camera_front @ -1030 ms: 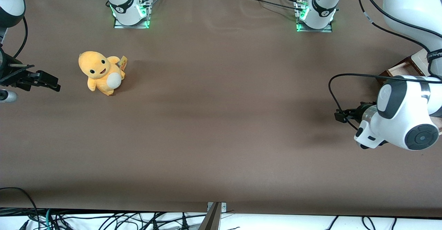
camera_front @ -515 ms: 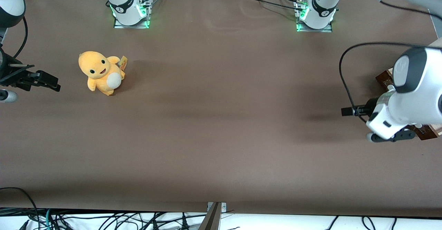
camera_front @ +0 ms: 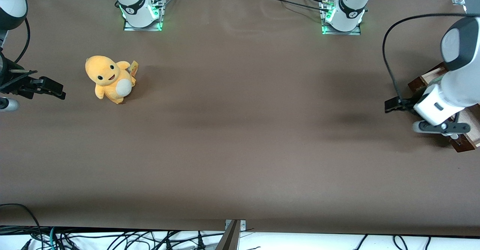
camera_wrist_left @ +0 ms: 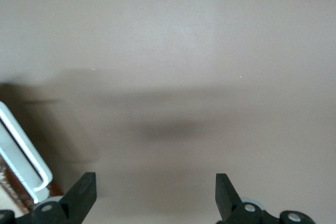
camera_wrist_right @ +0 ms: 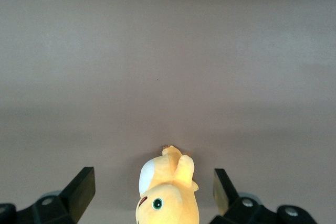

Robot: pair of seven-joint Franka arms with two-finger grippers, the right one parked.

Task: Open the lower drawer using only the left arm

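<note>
left arm point(camera_front: 455, 73) raised; end effector point(camera_wrist_left: 156, 195) open above lower drawer point(camera_front: 463, 143).

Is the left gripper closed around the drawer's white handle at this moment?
No: in the wrist view the left gripper has its jaws spread wide over bare table, and the white handle lies outside them.

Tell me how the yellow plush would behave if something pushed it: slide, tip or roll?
The plush looks soft and light, so it would probably squash and tip rather than roll. Its fabric may drag on the table. The gripper, jaws open, is by the drawer, far from it.
</note>
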